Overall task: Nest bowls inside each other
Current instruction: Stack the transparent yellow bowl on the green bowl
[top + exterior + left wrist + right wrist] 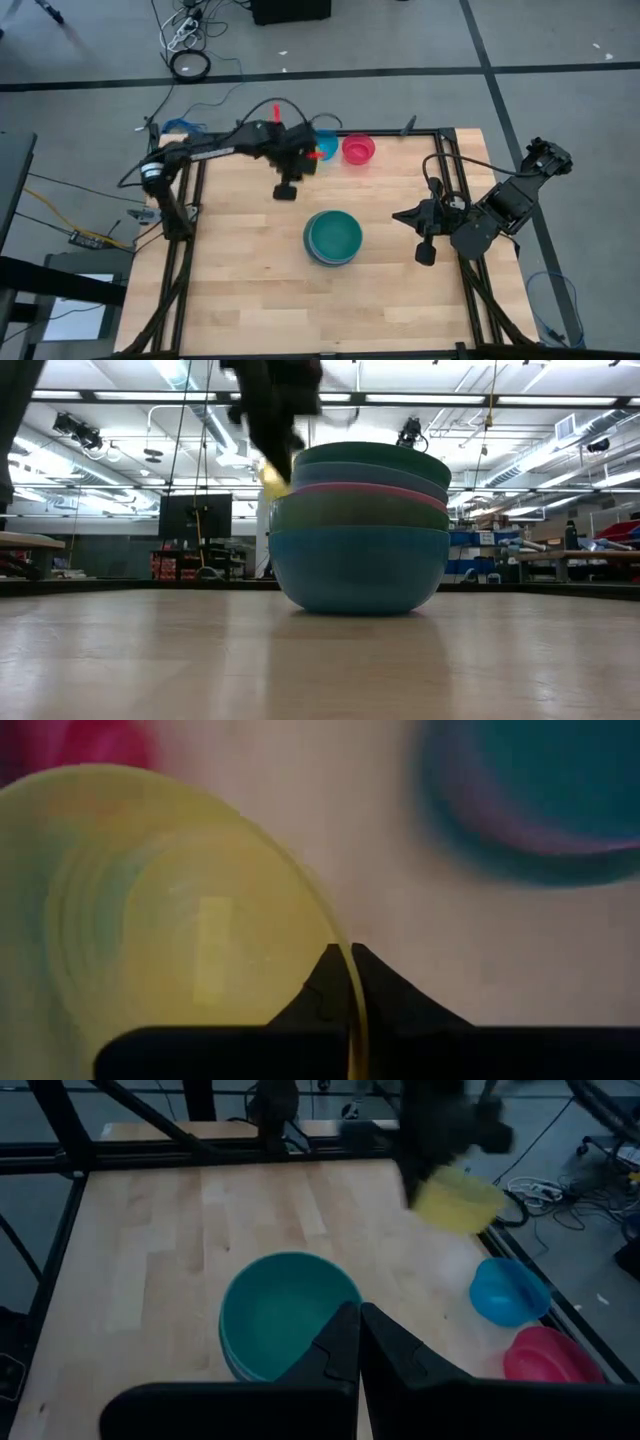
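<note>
A small yellow bowl [458, 1200] hangs in the air above the table's far part, with my left gripper [350, 952] shut on it; in the high view the arm [300, 160] hides it. A small blue bowl [508, 1290] and a magenta-red bowl [548, 1355] rest on their bases on the table near the far edge. Several large bowls are nested in a stack [333, 238] at the table's middle, the teal one on top [370, 458] and a light blue one at the bottom [360, 570]. My right gripper [425, 252] waits shut, off to the right of the stack. My left gripper pinches the yellow bowl's rim [352, 990], with one finger on each side of the thin wall. The fingers come from above, slanting down. The bowl is lifted clear of the table and hangs tilted below the fingers [425, 1175].
The black frame rails [440, 160] run along the table's edges. Bare wood lies left of and in front of the stack [240, 280]. Cables lie on the floor beyond the far edge.
</note>
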You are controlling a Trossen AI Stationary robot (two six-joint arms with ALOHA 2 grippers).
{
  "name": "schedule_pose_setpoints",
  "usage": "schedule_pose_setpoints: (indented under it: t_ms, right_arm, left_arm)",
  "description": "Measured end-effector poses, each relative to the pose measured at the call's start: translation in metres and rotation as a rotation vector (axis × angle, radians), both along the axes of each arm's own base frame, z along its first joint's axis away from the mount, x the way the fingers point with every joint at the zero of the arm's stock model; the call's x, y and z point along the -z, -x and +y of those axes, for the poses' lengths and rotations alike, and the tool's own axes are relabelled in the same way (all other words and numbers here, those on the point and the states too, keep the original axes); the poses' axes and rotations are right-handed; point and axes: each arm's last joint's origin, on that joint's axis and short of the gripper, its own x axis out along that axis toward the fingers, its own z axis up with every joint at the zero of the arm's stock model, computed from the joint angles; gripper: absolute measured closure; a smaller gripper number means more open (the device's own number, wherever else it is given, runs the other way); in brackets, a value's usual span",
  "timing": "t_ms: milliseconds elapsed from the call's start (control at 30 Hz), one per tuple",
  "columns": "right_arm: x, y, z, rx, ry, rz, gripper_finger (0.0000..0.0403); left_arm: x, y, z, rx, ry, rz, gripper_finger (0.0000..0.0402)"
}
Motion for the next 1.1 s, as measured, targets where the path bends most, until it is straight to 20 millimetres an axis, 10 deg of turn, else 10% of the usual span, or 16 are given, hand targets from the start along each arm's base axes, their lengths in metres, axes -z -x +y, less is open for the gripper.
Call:
schedule_pose_setpoints:
  t_ms: [400,767,1100]
  right_arm:
    - [0.000,0.000,0.000,-0.005,0.008,0.002,0.0403]
    - [0.000,0.001,0.002,-0.014,0.007,0.000,0.0403]
    - [0.000,0.001,0.003,-0.020,0.009,-0.001,0.0403]
  left_arm:
    - [-0.015,-0.025,-0.137,0.298,0.148,-0.197,0.0400]
    - [0.035,-0.059,-0.151,0.287,0.234,-0.107,0.0400]
    - [0.034,-0.065,-0.153,0.236,0.256,-0.149,0.0349]
